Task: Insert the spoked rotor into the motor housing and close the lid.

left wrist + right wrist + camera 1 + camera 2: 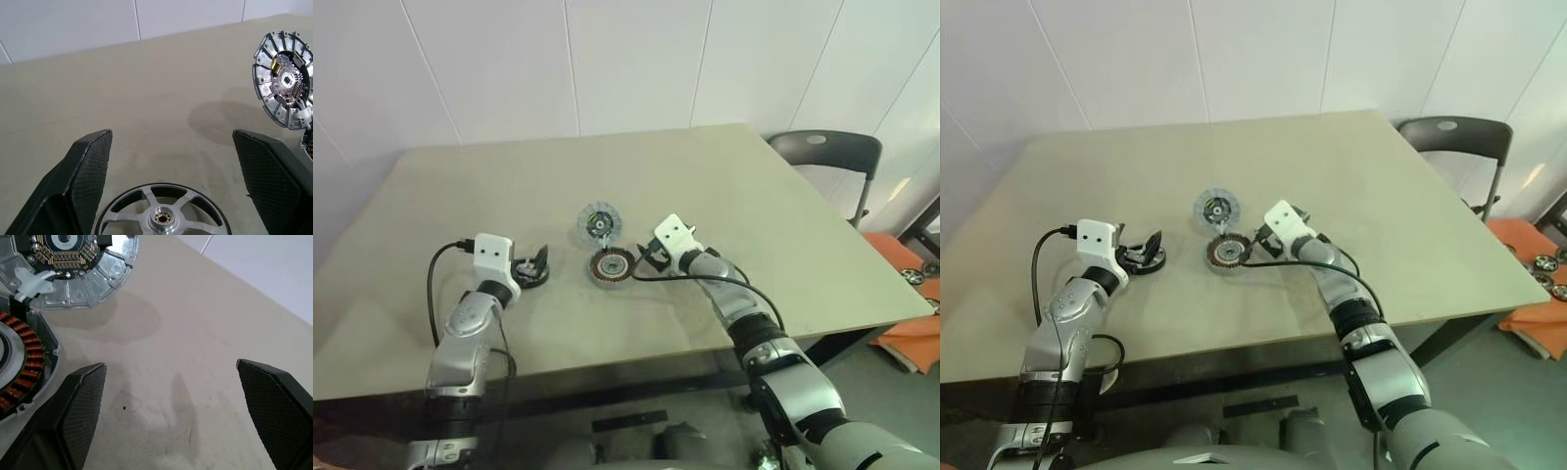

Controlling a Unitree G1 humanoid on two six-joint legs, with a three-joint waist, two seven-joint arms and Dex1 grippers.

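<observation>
On the beige desk (754,215), the spoked rotor (161,215) lies flat between the spread fingers of the left pincer (171,134), ungripped. To its right sits the coil-ringed motor housing (610,265), its grey lid (599,223) open just behind. The right pincer (169,365) gapes empty beside the housing.

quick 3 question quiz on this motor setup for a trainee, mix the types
1. True or false: the rotor already sits in the housing.
2. Which gripper is at the rotor? A) left B) right
3. Fill the gap: the lid is ___ (open or shut).

Key
1. False: it lies on the table, apart from the housing.
2. A: the left gripper, fingers open.
3. Open.
</observation>
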